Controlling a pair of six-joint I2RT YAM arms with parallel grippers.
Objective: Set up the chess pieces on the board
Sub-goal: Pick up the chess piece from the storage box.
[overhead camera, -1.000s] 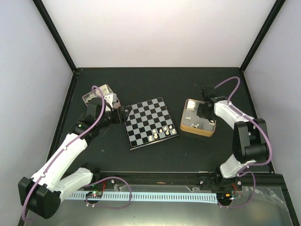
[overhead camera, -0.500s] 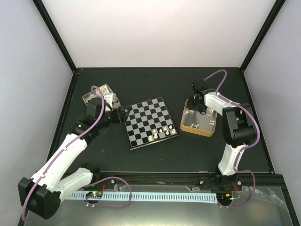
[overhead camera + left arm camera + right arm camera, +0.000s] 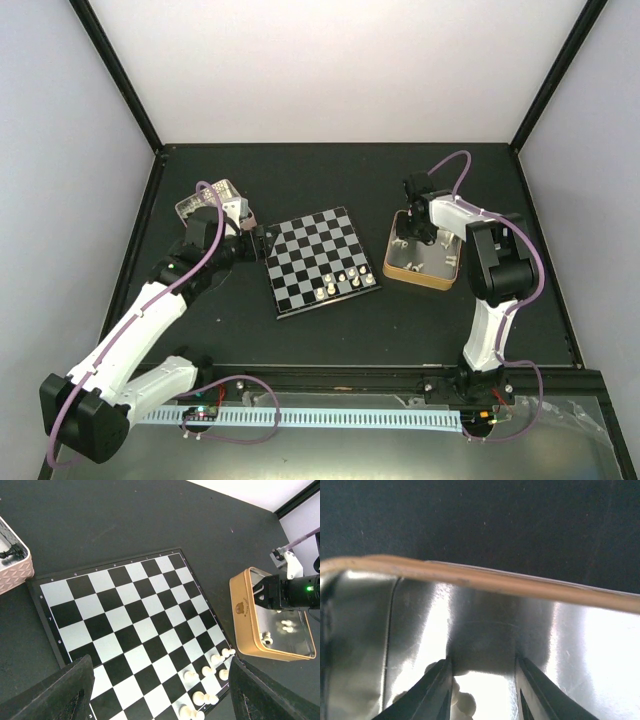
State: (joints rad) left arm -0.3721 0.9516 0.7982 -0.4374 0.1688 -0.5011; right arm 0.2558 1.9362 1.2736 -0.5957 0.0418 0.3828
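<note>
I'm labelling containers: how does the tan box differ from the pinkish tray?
The tan square box with shiny metal inside lies right of the black-and-silver chessboard; the pinkish quilted square tray lies left. The box holds cream-white chess pieces; the tray shows a black one. The right gripper dips into the box, not the tray. Both are open-topped.

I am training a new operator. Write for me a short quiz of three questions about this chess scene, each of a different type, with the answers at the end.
1. True or false: black pieces stand on the board.
2. Where is the right tool relative to the tan box? A inside it; B beside it; C far from it.
3. Fill in: the left tool hovers over the board with its jaws ____.

Key: 1 false, only white pieces stand there; 2 A; 3 open.
</note>
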